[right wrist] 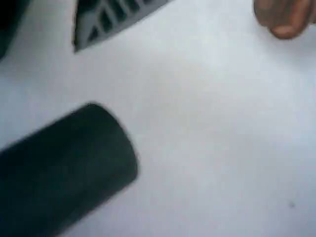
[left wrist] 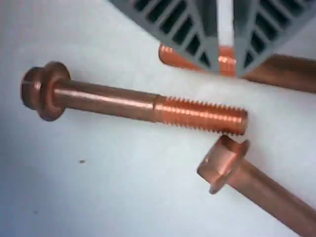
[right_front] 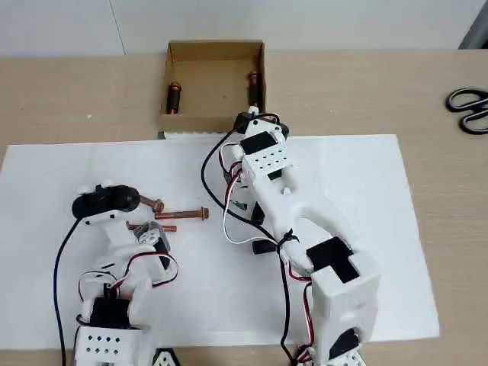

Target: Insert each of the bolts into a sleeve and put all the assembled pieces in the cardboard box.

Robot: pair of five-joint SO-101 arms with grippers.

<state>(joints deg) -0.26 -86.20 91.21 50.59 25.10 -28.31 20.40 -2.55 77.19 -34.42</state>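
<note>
Left gripper (left wrist: 225, 66) nearly clenched, empty, over bolt (left wrist: 284, 74); two other bolts (left wrist: 133, 101) beside, on white sheet (right_front: 358, 191). Right gripper (right wrist: 113, 19) by black sleeve (right wrist: 64, 168), grip cannot tell. Two assembled pieces (right_front: 174, 97) inside far cardboard box (right_front: 213, 52).

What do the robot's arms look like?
The left arm and right arm are chunky white plastic with black motors. Black cables and red and white wires loop along both. The left arm's fingers are grey and ribbed.
</note>
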